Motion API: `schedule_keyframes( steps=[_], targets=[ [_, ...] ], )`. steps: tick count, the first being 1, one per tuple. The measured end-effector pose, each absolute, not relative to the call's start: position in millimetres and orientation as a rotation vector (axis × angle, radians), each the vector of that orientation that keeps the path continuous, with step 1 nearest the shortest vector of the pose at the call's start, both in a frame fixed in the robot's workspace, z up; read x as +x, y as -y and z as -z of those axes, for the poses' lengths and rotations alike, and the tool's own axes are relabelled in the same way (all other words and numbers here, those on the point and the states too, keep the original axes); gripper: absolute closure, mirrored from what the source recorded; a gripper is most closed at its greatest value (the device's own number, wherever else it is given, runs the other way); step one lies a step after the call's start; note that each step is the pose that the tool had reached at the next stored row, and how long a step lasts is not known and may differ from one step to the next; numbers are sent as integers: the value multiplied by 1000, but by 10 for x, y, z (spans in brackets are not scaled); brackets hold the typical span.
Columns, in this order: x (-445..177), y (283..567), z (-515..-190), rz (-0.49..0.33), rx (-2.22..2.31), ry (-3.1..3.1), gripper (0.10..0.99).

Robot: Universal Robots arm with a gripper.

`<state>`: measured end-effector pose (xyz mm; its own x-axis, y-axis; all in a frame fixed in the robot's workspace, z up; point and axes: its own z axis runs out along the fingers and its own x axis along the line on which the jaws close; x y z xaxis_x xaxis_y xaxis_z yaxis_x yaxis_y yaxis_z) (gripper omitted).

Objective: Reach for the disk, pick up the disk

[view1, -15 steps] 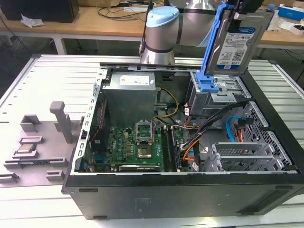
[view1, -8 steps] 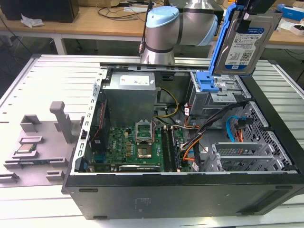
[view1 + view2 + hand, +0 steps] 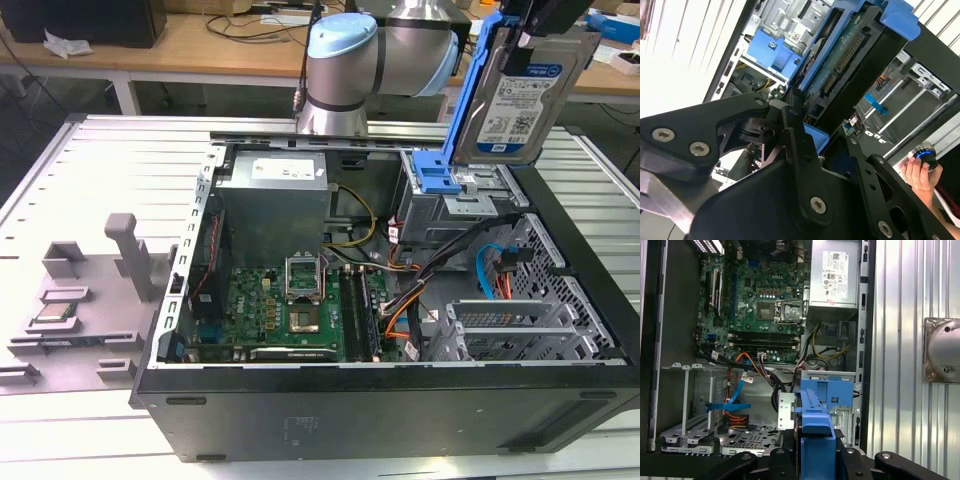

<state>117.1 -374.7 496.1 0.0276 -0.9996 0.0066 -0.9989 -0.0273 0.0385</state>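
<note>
Even, bright overhead light fills the exterior view, with soft shadows inside the computer case (image 3: 400, 330). In the second wrist view the ribbed bench (image 3: 675, 75) glares nearly white, while the dark linkage close to the lens looks soft. The first wrist view is evenly lit and fairly sharp.

The black gripper (image 3: 807, 127) is clamped on the disk (image 3: 850, 55), whose green circuit board and blue bracket face the camera. Behind it lies the open computer case (image 3: 930, 55) with a blue latch (image 3: 772, 52). A person's hand (image 3: 920, 172) holds a round knob (image 3: 924, 153).
</note>
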Motion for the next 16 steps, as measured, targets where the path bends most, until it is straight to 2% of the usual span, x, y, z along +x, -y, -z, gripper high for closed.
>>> schedule_keyframes(
  steps=[16],
  targets=[
    [1171,3996,-4960,34,2225,2172,718]
  ],
)
